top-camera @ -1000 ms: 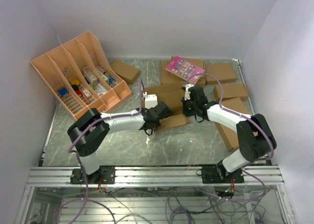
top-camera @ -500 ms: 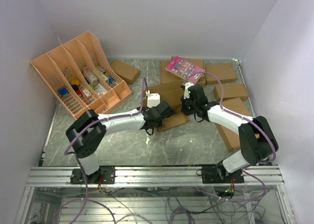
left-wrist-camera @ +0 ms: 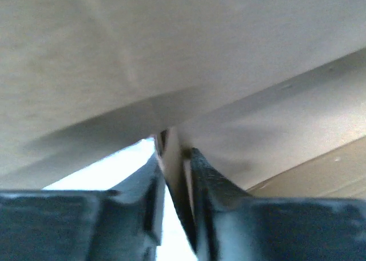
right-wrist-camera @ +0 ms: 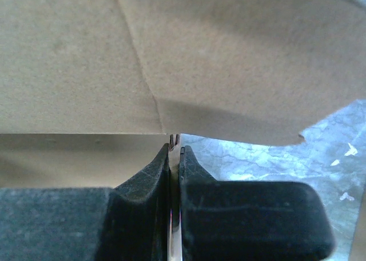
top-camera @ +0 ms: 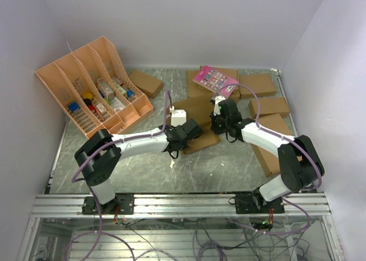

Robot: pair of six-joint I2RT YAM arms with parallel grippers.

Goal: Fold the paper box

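left pincer [left-wrist-camera: 173, 155] narrowly spread, pinching a paper box [top-camera: 203, 141] flap edge between its tips, right pincer [right-wrist-camera: 174, 149] pressed near-shut, pinching sheet edge at its tips

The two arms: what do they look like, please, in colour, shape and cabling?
Both the left arm and the right arm have slim white links between bulky, rounded black joints. A thin purple cable loops along each. The left gripper and the right gripper have matte black, wedge-shaped fingers. A small white block sits at the left wrist.
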